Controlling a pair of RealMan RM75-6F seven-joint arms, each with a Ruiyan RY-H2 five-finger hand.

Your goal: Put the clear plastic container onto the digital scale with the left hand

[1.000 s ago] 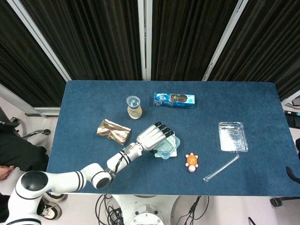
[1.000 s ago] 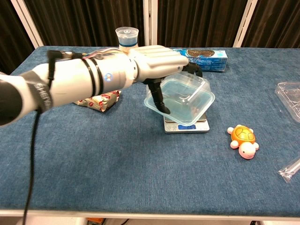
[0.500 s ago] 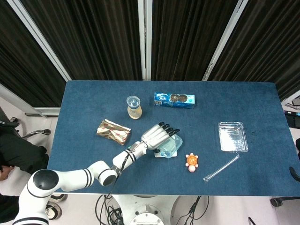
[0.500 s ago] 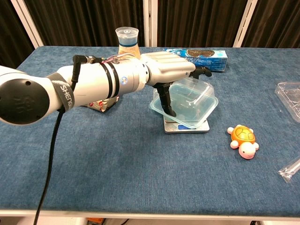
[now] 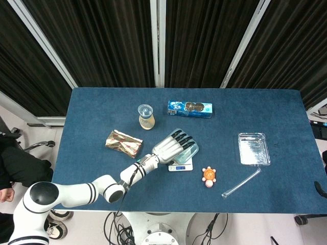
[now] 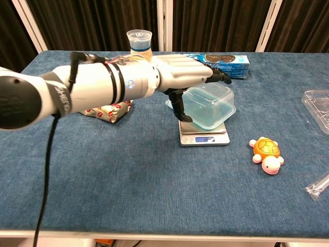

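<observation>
My left hand (image 6: 181, 74) holds the clear plastic container (image 6: 208, 105), fingers laid over its top and the thumb against its left side. The container sits level over the rear part of the small silver digital scale (image 6: 203, 136). I cannot tell whether its base touches the platform. The scale's front strip with the lit display is uncovered. In the head view the left hand (image 5: 172, 146) covers most of the container (image 5: 191, 151), with the scale (image 5: 180, 167) showing just below it. The right hand is in neither view.
A foil snack packet (image 6: 110, 110) lies left of the scale, under my forearm. A lidded cup (image 6: 139, 40) and a blue cookie box (image 6: 226, 60) stand behind. An orange turtle toy (image 6: 266, 153) lies to the right, with a clear tray (image 6: 316, 103) and a clear tube (image 6: 317, 186) beyond it.
The hand has carried the container toward the far side of the scale and levelled it. The scale's front and display, covered before, now show.
</observation>
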